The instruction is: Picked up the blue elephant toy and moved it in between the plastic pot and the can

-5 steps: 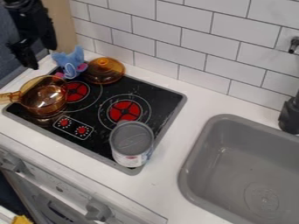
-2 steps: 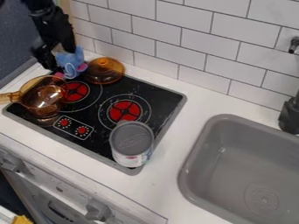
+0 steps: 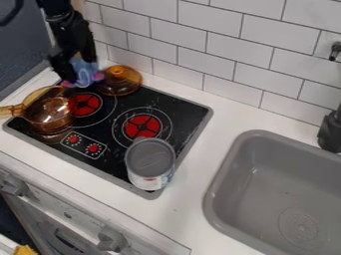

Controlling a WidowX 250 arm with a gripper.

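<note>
Saw the black gripper [image 3: 77, 63] low at the upper left, over the blue elephant toy [image 3: 85, 75] — could not tell its state, wide or clamped on the toy. Found the toy at the stove's [image 3: 190, 103] back left corner, behind the amber pot [image 3: 50, 120] and beside the amber lid [image 3: 121, 82] — well apart from the upright can [image 3: 150, 162].
</note>
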